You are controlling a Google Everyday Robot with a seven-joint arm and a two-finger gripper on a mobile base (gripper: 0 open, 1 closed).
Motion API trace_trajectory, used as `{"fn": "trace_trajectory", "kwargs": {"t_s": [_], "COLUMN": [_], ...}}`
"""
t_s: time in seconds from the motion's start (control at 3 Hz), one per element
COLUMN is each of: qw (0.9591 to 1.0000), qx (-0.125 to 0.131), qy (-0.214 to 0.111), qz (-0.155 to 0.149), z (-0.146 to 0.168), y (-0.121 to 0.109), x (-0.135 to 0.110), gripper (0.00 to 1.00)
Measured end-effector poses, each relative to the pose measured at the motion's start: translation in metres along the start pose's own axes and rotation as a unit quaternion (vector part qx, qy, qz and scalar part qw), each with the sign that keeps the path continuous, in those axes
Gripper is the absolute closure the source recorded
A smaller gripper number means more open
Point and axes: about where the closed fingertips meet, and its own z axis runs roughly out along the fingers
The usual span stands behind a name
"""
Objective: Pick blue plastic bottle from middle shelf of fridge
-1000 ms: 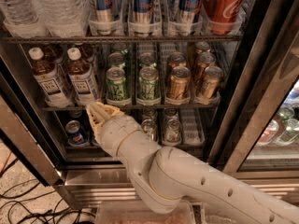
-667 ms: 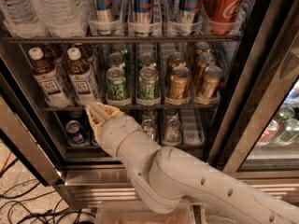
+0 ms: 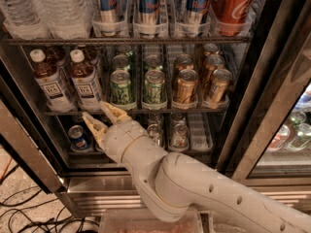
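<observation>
Camera view, hand [image 3: 95, 111] spread empty, seemingly below blue plastic bottle [image 3: 86, 81], green cans [image 3: 121, 87] beside.

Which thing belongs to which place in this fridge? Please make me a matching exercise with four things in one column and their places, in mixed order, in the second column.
Things
1. gripper
2. blue plastic bottle
3. green cans
4. red can

Places
A. top shelf, far right
B. just below the front edge of the middle shelf, fingers open
C. middle shelf, left side
D. middle shelf, between the blue plastic bottle and the gold cans

Pairs: 1-B, 2-C, 3-D, 4-A
</observation>
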Motion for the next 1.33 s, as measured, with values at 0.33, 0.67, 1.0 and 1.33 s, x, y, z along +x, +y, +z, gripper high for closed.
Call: {"fn": "trace_trajectory", "kwargs": {"t_s": [0.33, 0.67, 1.0, 1.33], "qw": [1.0000, 1.0000, 1.0000, 1.0000], "qx": [0.000, 0.001, 0.004, 0.005], "qy": [0.000, 0.000, 0.000, 0.000], "qz": [0.000, -0.001, -0.001, 0.001], "z": [0.0001, 0.0002, 0.0007, 0.0047], "y": [0.0002, 0.0002, -0.0007, -0.0036], "x": [0.0001, 0.0010, 0.0024, 0.0052], "gripper": [0.46, 0.24, 0.28, 0.31]}}
